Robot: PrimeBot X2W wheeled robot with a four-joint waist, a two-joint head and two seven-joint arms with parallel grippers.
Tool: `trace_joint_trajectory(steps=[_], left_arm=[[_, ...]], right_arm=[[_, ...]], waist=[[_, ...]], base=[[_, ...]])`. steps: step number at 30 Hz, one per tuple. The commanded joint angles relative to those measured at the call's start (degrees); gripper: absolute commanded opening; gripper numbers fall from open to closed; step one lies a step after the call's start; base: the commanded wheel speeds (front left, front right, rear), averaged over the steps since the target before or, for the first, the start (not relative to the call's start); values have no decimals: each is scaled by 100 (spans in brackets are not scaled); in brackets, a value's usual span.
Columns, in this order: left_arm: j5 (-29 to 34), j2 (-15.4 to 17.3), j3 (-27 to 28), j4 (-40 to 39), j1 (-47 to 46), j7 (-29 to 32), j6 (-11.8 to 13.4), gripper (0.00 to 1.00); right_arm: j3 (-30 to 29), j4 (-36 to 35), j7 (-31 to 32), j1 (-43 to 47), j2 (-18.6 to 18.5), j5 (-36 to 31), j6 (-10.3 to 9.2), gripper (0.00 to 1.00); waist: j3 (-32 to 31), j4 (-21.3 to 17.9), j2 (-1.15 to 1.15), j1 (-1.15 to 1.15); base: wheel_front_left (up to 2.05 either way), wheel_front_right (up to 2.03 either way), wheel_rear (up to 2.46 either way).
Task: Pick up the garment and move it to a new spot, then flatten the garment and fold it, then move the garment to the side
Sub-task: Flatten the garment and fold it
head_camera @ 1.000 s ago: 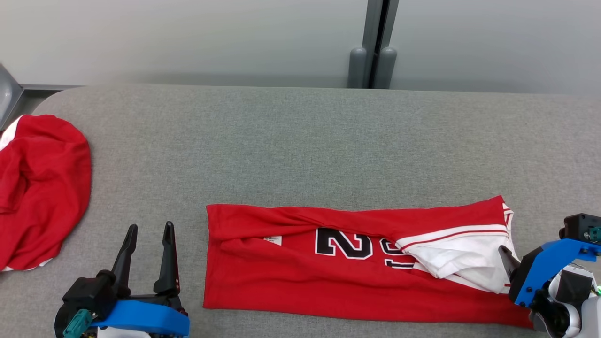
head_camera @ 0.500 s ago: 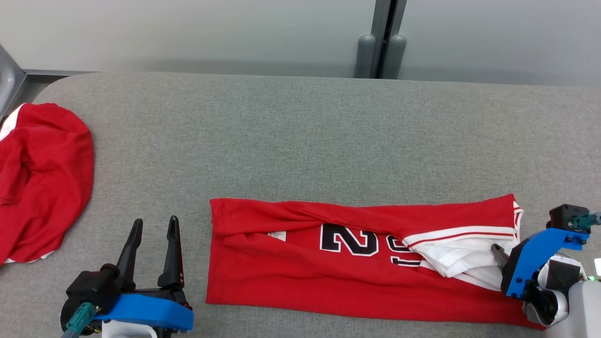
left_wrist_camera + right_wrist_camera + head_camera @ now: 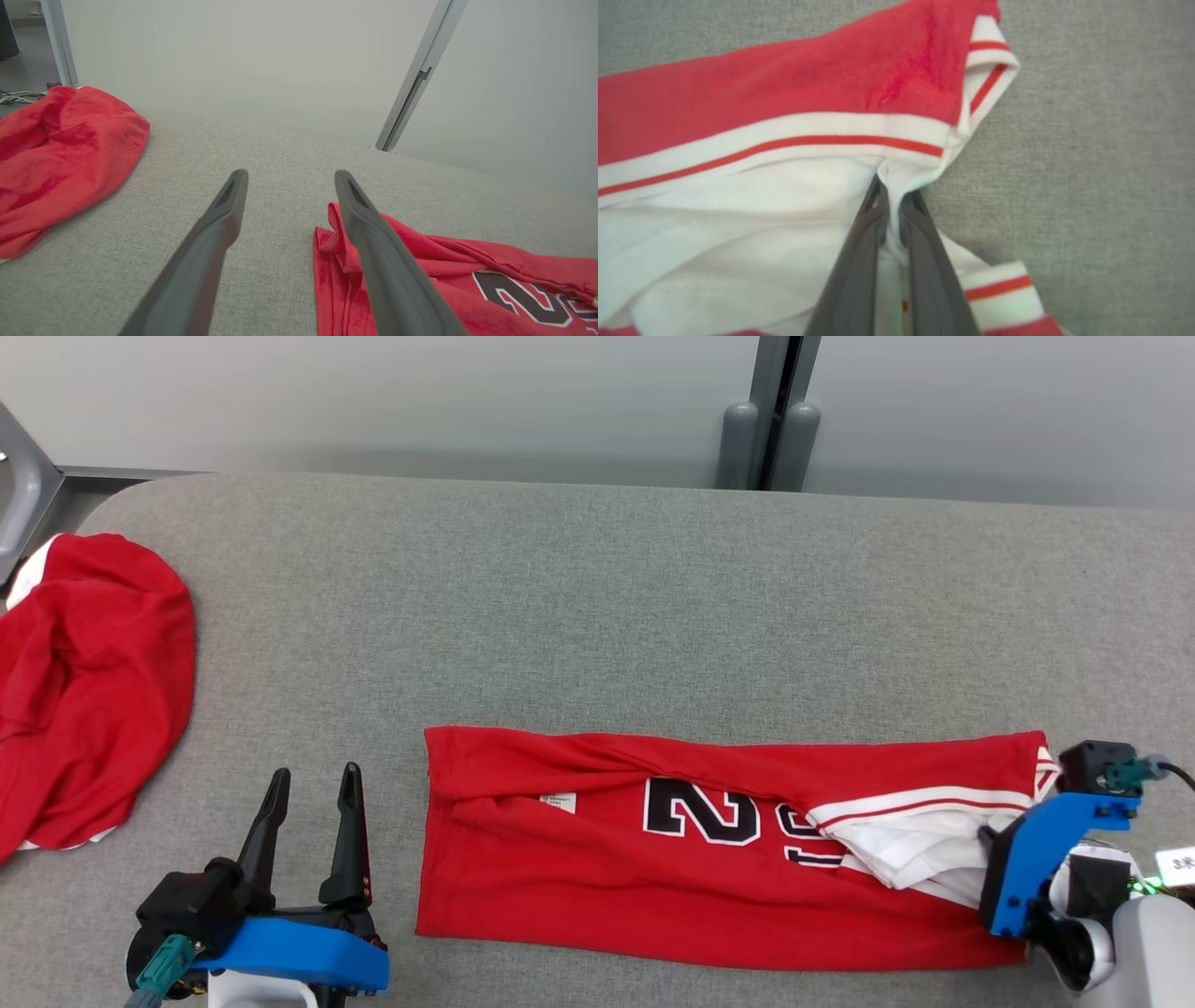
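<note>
Since jersey lies as long strip, right gripper clamps its white end, likely for crosswise fold; left gripper spread, empty, beside opposite end.

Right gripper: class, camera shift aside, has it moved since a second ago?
Yes. Against the black number on the jersey, the right gripper has come leftward over the white fabric, and its fingers have closed on it.
</note>
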Motion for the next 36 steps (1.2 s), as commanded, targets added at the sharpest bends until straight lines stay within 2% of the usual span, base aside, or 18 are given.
trace_joint_trajectory(steps=[1,7,12,17,20,27,30,36], left_arm=[[13,7,3,14,-62,-26,-24,100],[19,13,52,15,7,-26,-35,100],[42,-1,42,6,16,-26,-55,100],[64,-8,7,46,48,-26,-81,100],[62,-13,2,66,82,-26,-94,100],[36,-24,1,109,91,-26,-107,100],[29,-34,-19,125,76,-26,-119,100],[65,-78,-132,105,-49,-25,-139,100]], right_arm=[[-135,-43,-21,203,-30,-80,0,0],[-913,-934,-82,419,-300,-165,-1,0],[-1614,-1742,194,741,-456,-322,2,0],[-1834,-2410,467,1010,-394,-259,2,0],[-1484,-2875,582,1205,-268,-155,3,0],[300,-3653,607,1399,54,249,3,0],[1009,-3505,421,1215,94,487,3,0],[2166,-2430,-182,700,102,1202,4,0]], waist=[[-20,-11,0,0],[-115,-91,0,0],[-180,-140,0,0],[-273,-160,0,0],[-328,-167,0,0],[-406,-180,0,0],[-410,-169,0,0],[-336,-1,0,0]], base=[[0,0,0],[0,0,0],[0,0,0],[0,0,0],[0,0,0],[0,0,0],[0,0,0],[0,0,0]])
